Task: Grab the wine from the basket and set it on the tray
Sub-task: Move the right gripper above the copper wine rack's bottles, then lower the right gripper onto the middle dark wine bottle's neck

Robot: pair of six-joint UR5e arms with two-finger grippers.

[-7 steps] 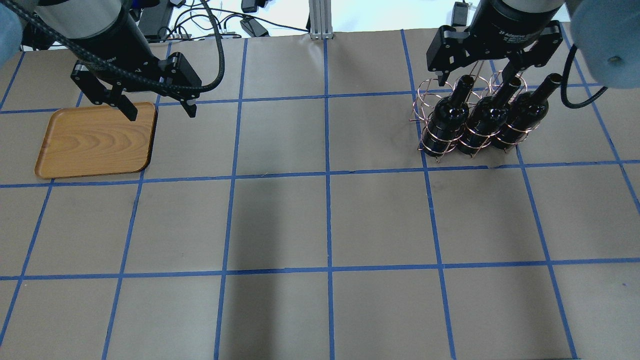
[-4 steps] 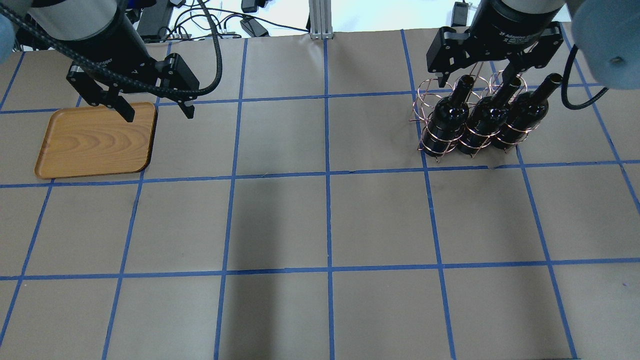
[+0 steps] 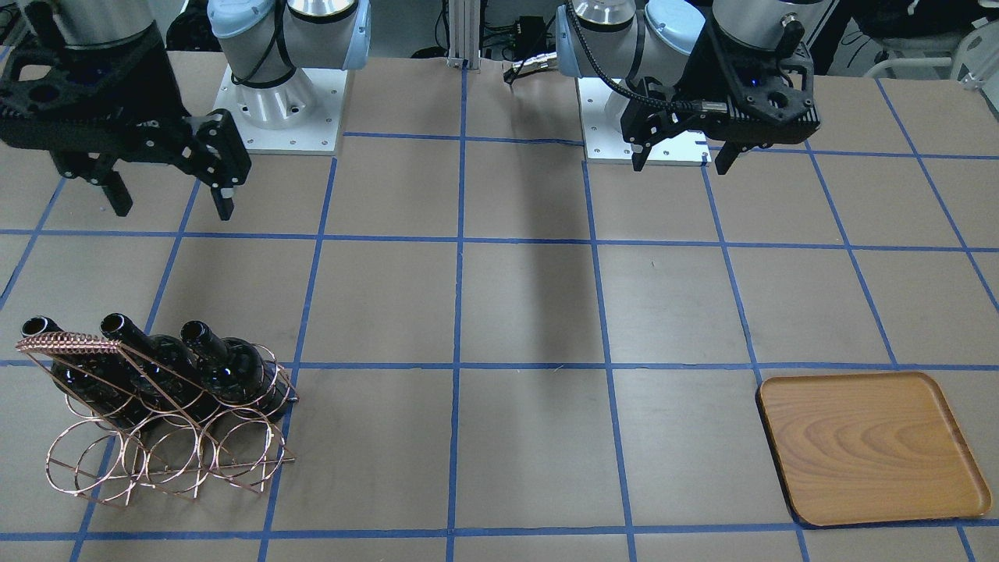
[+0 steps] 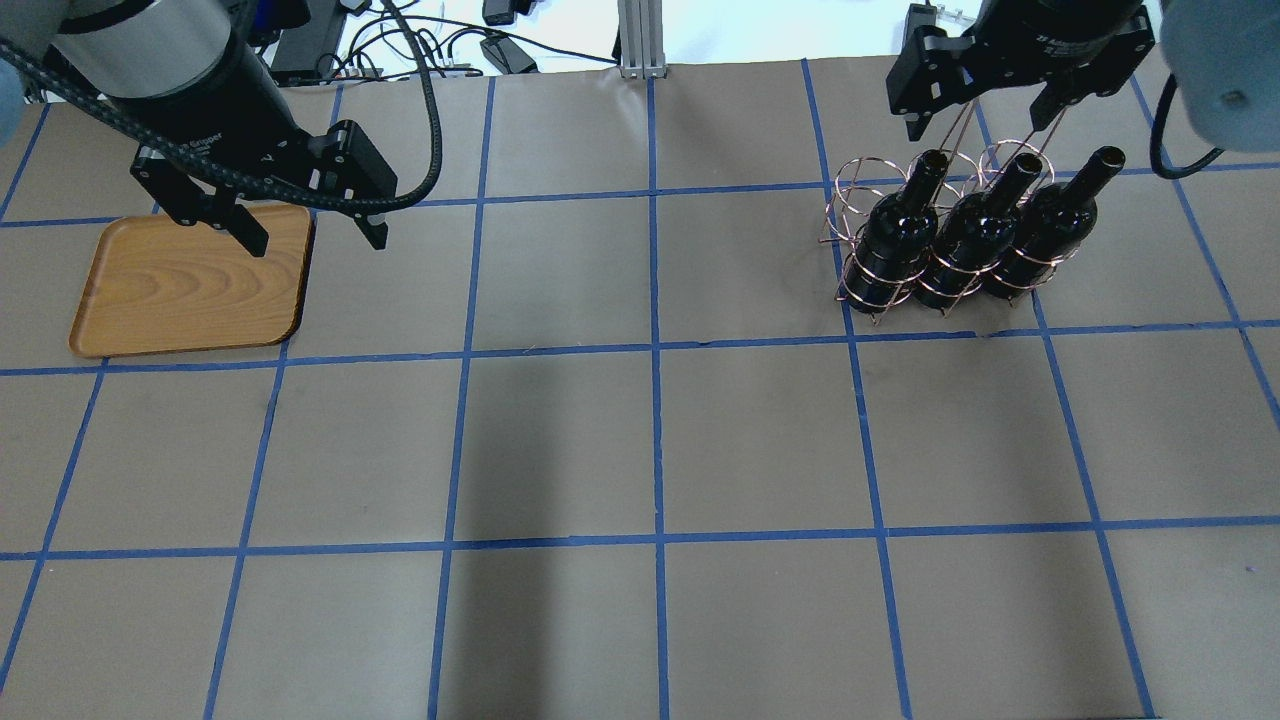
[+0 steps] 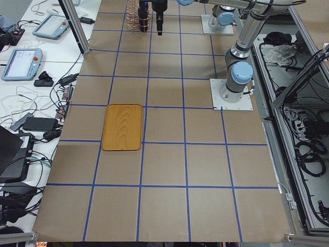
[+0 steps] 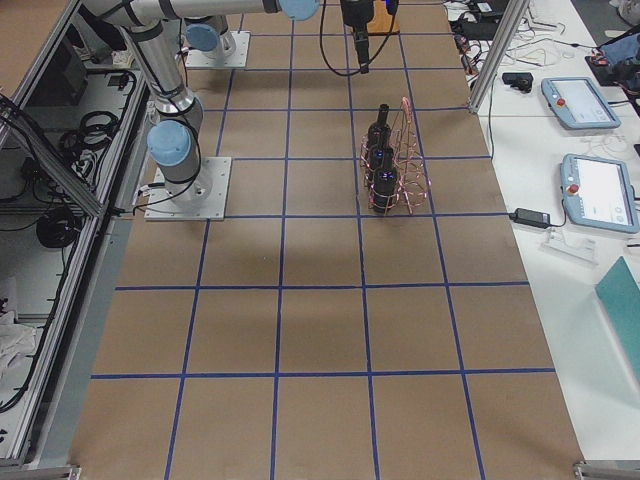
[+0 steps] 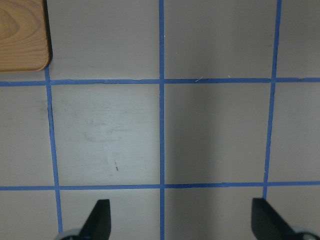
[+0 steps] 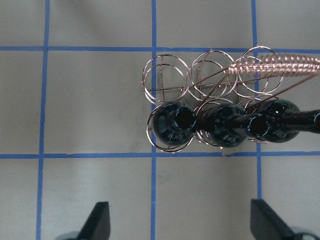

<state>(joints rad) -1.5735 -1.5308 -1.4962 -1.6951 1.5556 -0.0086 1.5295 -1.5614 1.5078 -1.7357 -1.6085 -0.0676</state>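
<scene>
Leaning in its basket (image 3: 164, 460), wine (image 3: 226, 367) lies below the spread right gripper (image 3: 173, 207).

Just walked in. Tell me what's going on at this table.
A two-armed robot is about to move wine, and nothing has been picked up yet. All three wine bottles sit in the copper wire basket. The right gripper hangs open and empty high over the basket, its wrist camera looking down on the bottle mouths. The left gripper, also open and empty, hovers high and well to the side of the wooden tray, which has nothing on it.
</scene>
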